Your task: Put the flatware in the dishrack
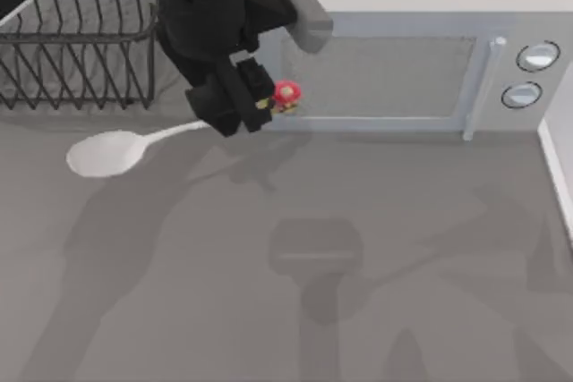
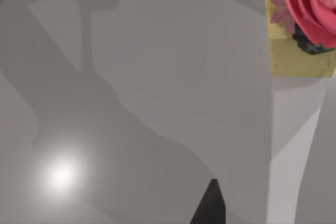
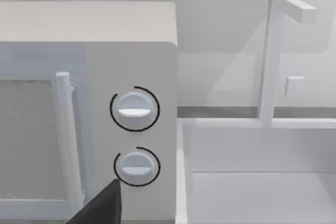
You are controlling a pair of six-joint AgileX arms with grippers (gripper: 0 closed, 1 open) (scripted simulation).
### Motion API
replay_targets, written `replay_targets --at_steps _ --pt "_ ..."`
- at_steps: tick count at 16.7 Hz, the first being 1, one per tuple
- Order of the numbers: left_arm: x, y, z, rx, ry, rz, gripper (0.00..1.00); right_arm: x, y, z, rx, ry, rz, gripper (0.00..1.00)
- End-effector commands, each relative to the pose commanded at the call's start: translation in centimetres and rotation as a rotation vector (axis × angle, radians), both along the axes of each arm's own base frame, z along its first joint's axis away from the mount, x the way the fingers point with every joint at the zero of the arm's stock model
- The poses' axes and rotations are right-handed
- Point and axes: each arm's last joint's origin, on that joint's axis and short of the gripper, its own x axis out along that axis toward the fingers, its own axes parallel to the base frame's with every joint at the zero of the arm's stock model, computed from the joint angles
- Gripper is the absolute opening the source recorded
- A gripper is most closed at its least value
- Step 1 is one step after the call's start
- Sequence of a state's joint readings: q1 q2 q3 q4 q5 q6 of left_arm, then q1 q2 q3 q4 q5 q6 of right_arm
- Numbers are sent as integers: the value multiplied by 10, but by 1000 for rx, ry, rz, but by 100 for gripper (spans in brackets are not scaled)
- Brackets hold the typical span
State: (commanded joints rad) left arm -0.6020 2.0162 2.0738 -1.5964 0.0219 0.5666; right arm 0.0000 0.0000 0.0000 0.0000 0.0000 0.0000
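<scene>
The flatware is a white spoon. Its oval bowl (image 1: 106, 151) is held up above the grey table at the left, and its slim handle runs right, held in my left gripper (image 1: 235, 114). The red flower (image 1: 286, 93) at the handle's end sticks out past the gripper, in front of the microwave door. The left wrist view shows that flower (image 2: 310, 3) close up, above a yellowish collar. The black wire dishrack (image 1: 81, 51) stands at the back left, just behind the spoon. My left gripper hangs low near the handle's right end. A dark part of my right gripper (image 3: 100, 208) faces the microwave's knobs.
A grey microwave (image 1: 394, 78) stands along the back from the centre to the right, its two round knobs (image 3: 135, 109) by the door handle. Right of it are a white sink basin (image 3: 252, 182) and a faucet (image 3: 270, 56). Arm shadows cross the table.
</scene>
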Motion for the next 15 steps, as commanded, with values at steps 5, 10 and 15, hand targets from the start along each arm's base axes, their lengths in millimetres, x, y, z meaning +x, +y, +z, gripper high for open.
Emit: replay_targets --at_steps 5,10,15 --pt "1 3 1 -9 -10 12 0 0 0 0 0 0 0 100" --pt "3 50 27 -160 -181 200 0 0 0 0 0 0 0 100" --pt "-12 132 60 -413 -512 526 0 0 0 0 0 0 0 100"
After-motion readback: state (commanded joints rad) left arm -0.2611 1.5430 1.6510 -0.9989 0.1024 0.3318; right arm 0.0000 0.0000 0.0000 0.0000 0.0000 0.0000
